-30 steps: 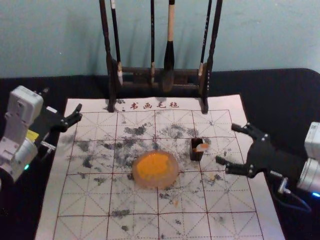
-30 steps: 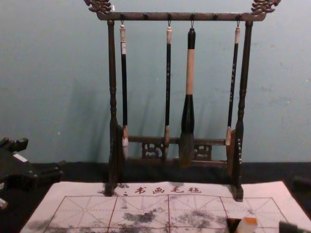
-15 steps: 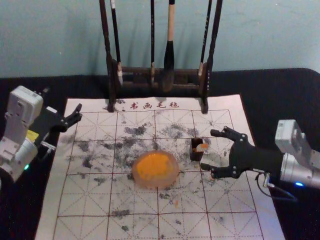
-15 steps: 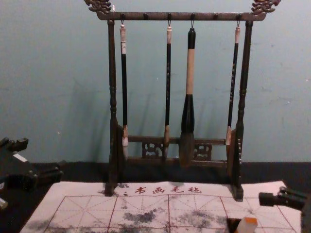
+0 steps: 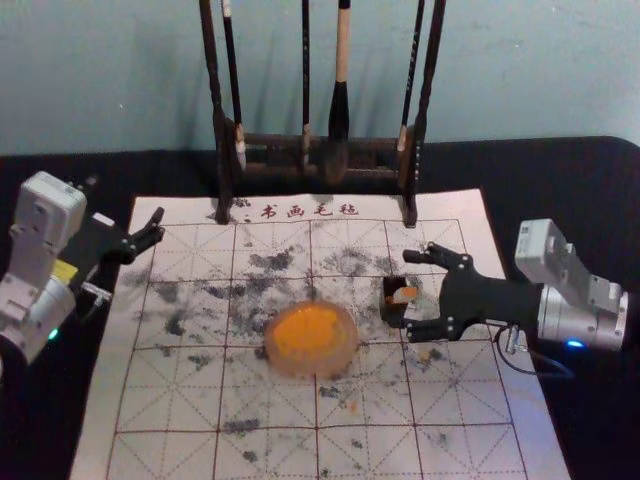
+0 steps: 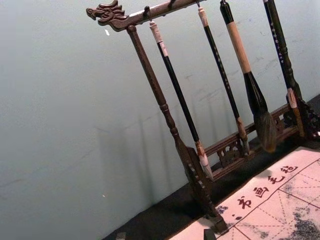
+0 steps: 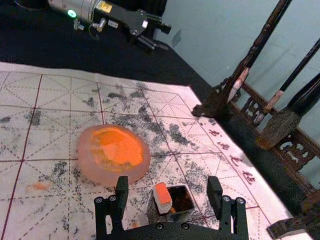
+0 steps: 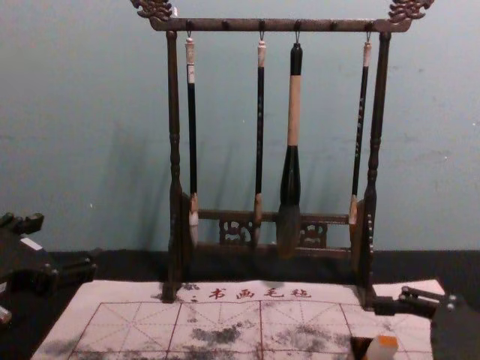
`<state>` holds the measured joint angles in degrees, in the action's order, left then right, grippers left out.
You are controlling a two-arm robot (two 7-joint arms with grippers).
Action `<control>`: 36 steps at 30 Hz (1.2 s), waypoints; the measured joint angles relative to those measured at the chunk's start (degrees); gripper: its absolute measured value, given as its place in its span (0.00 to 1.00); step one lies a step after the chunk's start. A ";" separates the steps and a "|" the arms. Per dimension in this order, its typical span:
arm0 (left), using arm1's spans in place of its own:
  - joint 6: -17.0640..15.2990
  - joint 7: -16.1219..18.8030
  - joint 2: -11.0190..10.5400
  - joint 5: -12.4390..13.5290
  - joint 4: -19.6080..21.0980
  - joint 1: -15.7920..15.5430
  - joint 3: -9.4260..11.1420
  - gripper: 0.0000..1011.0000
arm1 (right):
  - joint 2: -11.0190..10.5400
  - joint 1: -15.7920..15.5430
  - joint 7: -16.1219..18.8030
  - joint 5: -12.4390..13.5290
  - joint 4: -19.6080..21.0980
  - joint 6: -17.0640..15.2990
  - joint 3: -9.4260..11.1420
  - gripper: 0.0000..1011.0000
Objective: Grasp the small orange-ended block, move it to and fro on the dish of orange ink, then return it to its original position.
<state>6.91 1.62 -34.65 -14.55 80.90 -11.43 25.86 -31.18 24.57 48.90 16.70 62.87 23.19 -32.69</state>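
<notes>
The ink (image 5: pixel 307 332) is orange, the dish (image 5: pixel 314 370) pinkish, the white sheet (image 5: pixel 165 400) red-gridded and black-blotched.

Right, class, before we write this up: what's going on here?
The robot is about to take hold of the small orange-ended block. Its right pincer stands open around the block, with a finger to either side, but does not grip it. The block is at the edge of a small dark pot. The dish of orange ink lies to the left, on the paper. The left pincer waits open at the far left.
</notes>
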 joint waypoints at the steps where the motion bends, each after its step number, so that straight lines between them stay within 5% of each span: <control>1: 0.00 0.00 0.00 0.00 0.00 0.00 0.00 0.99 | 0.23 0.32 0.29 -0.22 -0.57 0.03 -0.16 0.99; 26: 0.00 0.00 0.00 0.00 0.00 0.00 0.00 0.99 | 1.27 1.53 0.97 -0.70 -2.42 0.42 -0.62 0.99; 36: 0.00 0.00 0.00 0.00 0.00 0.00 0.00 0.99 | 1.23 1.49 0.94 -0.66 -2.35 0.41 -0.58 0.76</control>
<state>6.91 1.62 -34.65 -14.55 80.90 -11.43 25.86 -29.95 26.05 49.84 16.04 60.52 23.60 -33.27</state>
